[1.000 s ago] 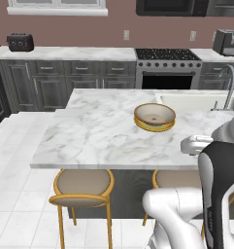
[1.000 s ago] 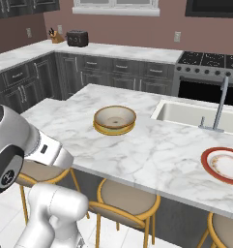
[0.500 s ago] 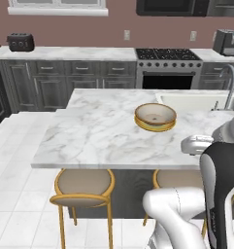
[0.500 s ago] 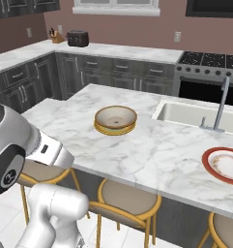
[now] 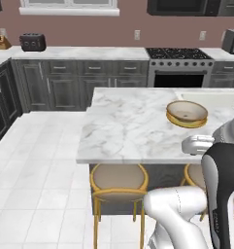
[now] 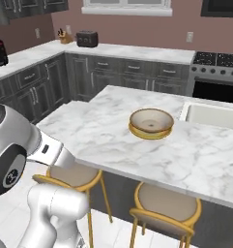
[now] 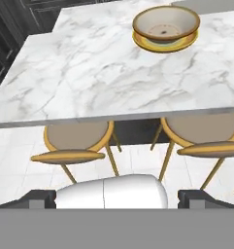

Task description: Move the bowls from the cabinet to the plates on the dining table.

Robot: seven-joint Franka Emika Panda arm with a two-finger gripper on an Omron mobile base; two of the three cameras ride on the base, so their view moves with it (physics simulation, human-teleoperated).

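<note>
We find one bowl (image 6: 151,121) seated on a yellow-rimmed plate (image 6: 150,132) on the dining table (image 5: 133,126); gripper (image 7: 116,198) spread wide, empty; we advise driving clear of the stools (image 7: 75,144) toward the cabinet.

Both base cams sit behind the arm, left and right, looking down across the dining table (image 5: 133,126). Hand cam looks along it from lower and closer; all three share the cream bowl (image 6: 151,121).
</note>
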